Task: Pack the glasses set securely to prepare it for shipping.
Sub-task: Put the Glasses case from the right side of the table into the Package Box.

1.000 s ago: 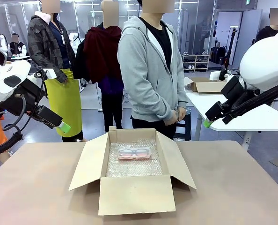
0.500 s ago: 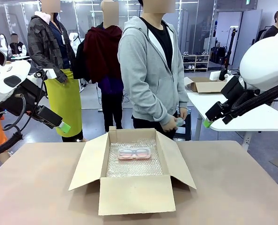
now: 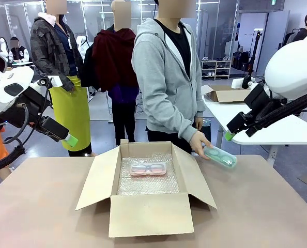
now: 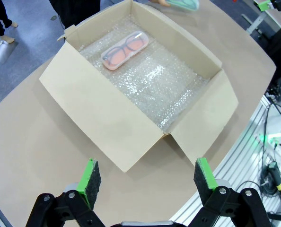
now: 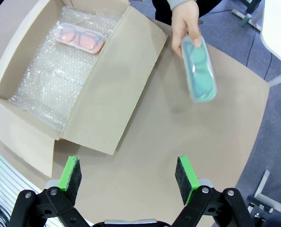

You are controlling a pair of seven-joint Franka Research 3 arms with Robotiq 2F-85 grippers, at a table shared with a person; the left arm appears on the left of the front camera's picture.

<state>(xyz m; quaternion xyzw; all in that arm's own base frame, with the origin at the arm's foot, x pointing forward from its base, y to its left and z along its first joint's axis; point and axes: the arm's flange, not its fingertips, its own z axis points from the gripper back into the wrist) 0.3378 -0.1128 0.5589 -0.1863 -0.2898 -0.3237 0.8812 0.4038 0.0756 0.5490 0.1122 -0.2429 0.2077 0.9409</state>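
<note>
The pink case (image 3: 148, 169) lies on the bubble wrap (image 3: 148, 185) at the far end of the open cardboard box (image 3: 143, 212) on the desk (image 3: 40, 206). The person's hand (image 3: 199, 142) holds the mint green case (image 3: 219, 156) over the desk, just right of the box's right flap. The robot's left hand (image 4: 147, 176) and right hand (image 5: 128, 174) are both released and empty, raised at either side.

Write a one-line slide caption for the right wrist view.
A hand holds the mint case beside the box; the pink case lies inside on bubble wrap.

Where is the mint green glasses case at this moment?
Front view: the mint green case is held in the person's hand above the table, just right of the open cardboard box, not inside it.
</note>
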